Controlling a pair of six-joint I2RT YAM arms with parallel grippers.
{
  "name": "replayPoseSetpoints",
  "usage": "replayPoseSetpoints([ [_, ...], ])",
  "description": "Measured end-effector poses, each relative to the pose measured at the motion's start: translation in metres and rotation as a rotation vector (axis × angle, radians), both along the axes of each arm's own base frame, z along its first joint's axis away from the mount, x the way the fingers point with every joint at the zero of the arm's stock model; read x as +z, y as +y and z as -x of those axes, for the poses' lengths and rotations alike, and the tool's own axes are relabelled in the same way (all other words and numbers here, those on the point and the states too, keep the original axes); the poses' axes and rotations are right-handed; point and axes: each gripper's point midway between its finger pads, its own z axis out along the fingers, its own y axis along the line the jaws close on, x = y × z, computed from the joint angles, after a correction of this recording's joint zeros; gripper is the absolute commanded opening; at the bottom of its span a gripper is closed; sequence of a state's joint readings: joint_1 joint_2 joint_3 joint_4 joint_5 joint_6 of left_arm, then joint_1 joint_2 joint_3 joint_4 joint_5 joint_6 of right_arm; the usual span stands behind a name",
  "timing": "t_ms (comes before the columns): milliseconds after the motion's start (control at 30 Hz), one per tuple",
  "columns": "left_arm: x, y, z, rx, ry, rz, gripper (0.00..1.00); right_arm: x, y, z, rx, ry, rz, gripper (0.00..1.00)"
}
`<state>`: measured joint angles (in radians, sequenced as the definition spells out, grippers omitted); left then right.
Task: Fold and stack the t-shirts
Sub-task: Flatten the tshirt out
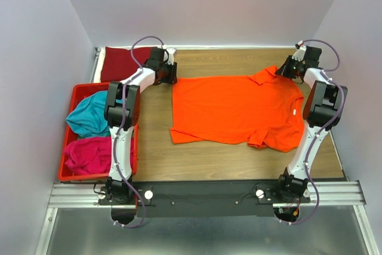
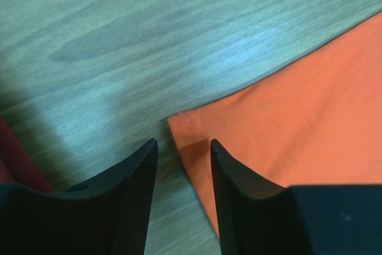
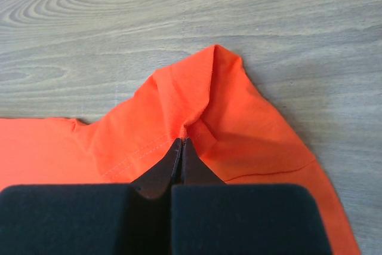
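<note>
A bright orange t-shirt [image 1: 239, 108] lies spread across the middle of the table. My left gripper [image 1: 169, 76] is at its far left hem corner. In the left wrist view it [image 2: 183, 143] is open, with its fingers on either side of the hem corner [image 2: 191, 126]. My right gripper [image 1: 285, 70] is at the far sleeve. In the right wrist view it [image 3: 182, 141] is shut on a raised pinch of the orange sleeve [image 3: 209, 88]. A folded dark red t-shirt [image 1: 119, 63] lies at the back left. No green t-shirt is in view.
A red plastic crate [image 1: 76, 91] stands at the left edge and holds a teal t-shirt [image 1: 89, 114] and a magenta t-shirt [image 1: 89, 153]. Grey walls close in the table on three sides. Bare wood shows in front of the orange shirt.
</note>
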<state>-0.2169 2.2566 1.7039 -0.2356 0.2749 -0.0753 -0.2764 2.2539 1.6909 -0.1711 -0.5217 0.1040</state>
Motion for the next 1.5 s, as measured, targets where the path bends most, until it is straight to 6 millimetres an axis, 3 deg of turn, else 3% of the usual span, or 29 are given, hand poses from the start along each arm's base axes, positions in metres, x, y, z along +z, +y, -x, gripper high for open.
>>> replayPoseSetpoints([
  [200, -0.003, -0.007, 0.000, -0.029, 0.029, 0.023, 0.38, 0.001, 0.002, 0.003, 0.011, -0.005, -0.003, 0.01],
  [333, -0.003, -0.012, -0.003, -0.047, 0.039, 0.041, 0.26, -0.002, 0.004, 0.009, 0.018, 0.008, -0.005, 0.01],
  [400, -0.004, -0.014, -0.003, -0.055, 0.045, 0.047, 0.16, -0.002, 0.005, 0.012, 0.022, 0.009, -0.003, 0.01],
  [433, -0.004, -0.014, -0.003, -0.057, 0.046, 0.048, 0.01, -0.001, 0.006, 0.014, 0.024, 0.010, -0.003, 0.01],
  [633, -0.005, -0.014, -0.002, -0.059, 0.045, 0.049, 0.00, 0.008, 0.009, 0.023, 0.035, -0.001, 0.005, 0.01],
  [767, 0.001, -0.006, 0.015, -0.039, 0.042, 0.029, 0.00, 0.023, 0.014, 0.045, 0.055, -0.019, 0.032, 0.01],
  [900, 0.050, 0.007, 0.037, -0.003, -0.044, 0.009, 0.00, 0.065, 0.022, 0.080, 0.076, -0.078, 0.079, 0.01],
  [967, 0.108, 0.015, 0.050, 0.016, -0.178, 0.021, 0.00, 0.107, 0.026, 0.097, 0.082, -0.161, 0.120, 0.01],
  [1033, 0.156, 0.021, 0.060, 0.034, -0.301, 0.036, 0.00, 0.165, 0.030, 0.118, 0.087, -0.288, 0.180, 0.01],
  [1133, 0.234, 0.035, 0.094, 0.066, -0.514, 0.063, 0.00, 0.252, 0.036, 0.147, 0.089, -0.481, 0.276, 0.01],
  [1167, 0.255, 0.039, 0.105, 0.075, -0.572, 0.070, 0.00, 0.269, 0.037, 0.154, 0.087, -0.516, 0.292, 0.01],
  [1200, 0.287, 0.045, 0.121, 0.087, -0.658, 0.082, 0.00, 0.313, 0.040, 0.169, 0.084, -0.602, 0.332, 0.01],
  [1300, 0.351, 0.057, 0.157, 0.110, -0.831, 0.110, 0.00, 0.406, 0.048, 0.200, 0.069, -0.792, 0.406, 0.01],
  [1400, 0.430, 0.070, 0.207, 0.128, -1.045, 0.163, 0.00, 0.492, 0.059, 0.241, 0.045, -0.976, 0.469, 0.01],
  [1467, 0.482, 0.077, 0.240, 0.133, -1.175, 0.201, 0.00, 0.528, 0.064, 0.265, 0.025, -1.054, 0.491, 0.01],
  [1500, 0.505, 0.080, 0.256, 0.134, -1.237, 0.219, 0.00, 0.560, 0.069, 0.286, 0.005, -1.129, 0.511, 0.01],
])
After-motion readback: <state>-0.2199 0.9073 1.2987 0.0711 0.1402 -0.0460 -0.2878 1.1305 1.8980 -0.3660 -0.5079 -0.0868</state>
